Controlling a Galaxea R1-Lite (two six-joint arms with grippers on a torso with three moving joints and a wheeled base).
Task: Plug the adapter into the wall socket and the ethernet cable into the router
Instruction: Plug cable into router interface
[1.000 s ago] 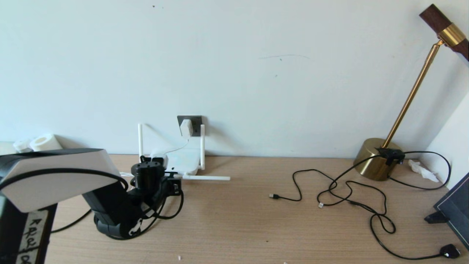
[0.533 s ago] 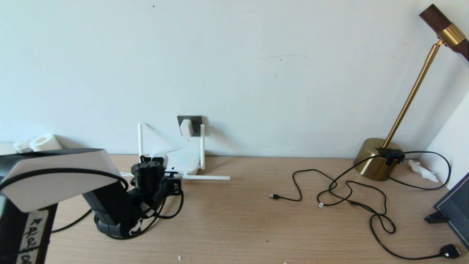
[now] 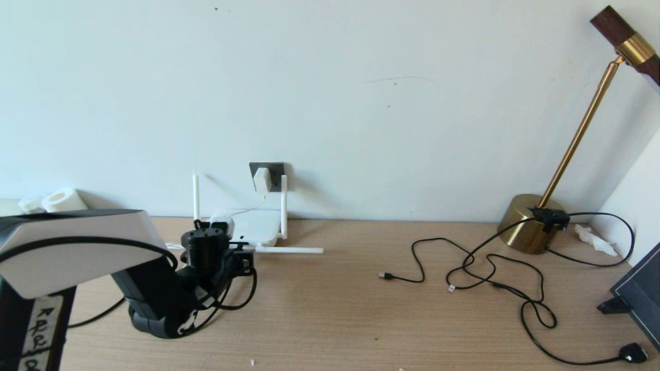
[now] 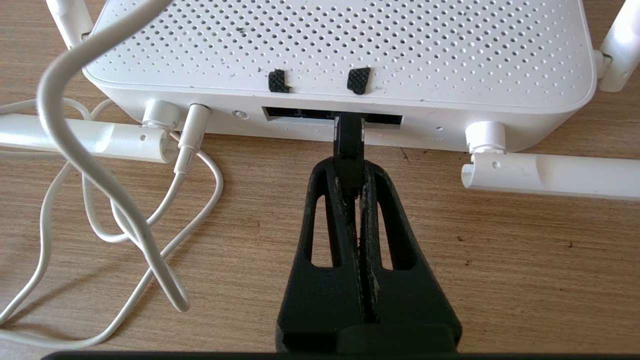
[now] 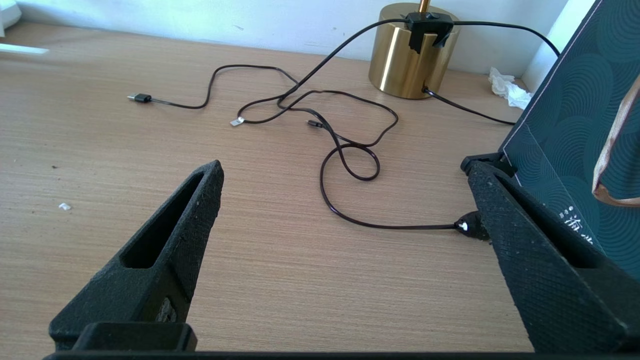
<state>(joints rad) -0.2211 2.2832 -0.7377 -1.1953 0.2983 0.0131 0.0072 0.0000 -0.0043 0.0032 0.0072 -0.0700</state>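
Note:
The white router [image 4: 340, 45] lies flat on the desk with its dark port row [image 4: 300, 112] facing my left gripper [image 4: 348, 167]. That gripper is shut on the black boot of the ethernet cable [image 4: 348, 145], whose front end reaches into the port row. The clear tip is hidden. In the head view the left gripper [image 3: 242, 255] sits just in front of the router [image 3: 255, 226]. The white adapter [image 3: 261, 179] sits in the dark grey wall socket [image 3: 276, 172], its thin white cord [image 4: 100, 175] looping beside the router. My right gripper [image 5: 345, 167] stands open over bare desk.
Two router antennas [image 4: 550, 175] lie flat on the desk either side of the gripper. Thin black cords [image 3: 490, 273] sprawl at the right, by a brass lamp base [image 3: 526, 224] and a dark box [image 5: 575, 125]. A flat black plug [image 3: 633, 353] lies at the front right.
My left arm has edged slightly to the left, and the router's upright antennas have shifted a touch with it. The right side is unchanged.

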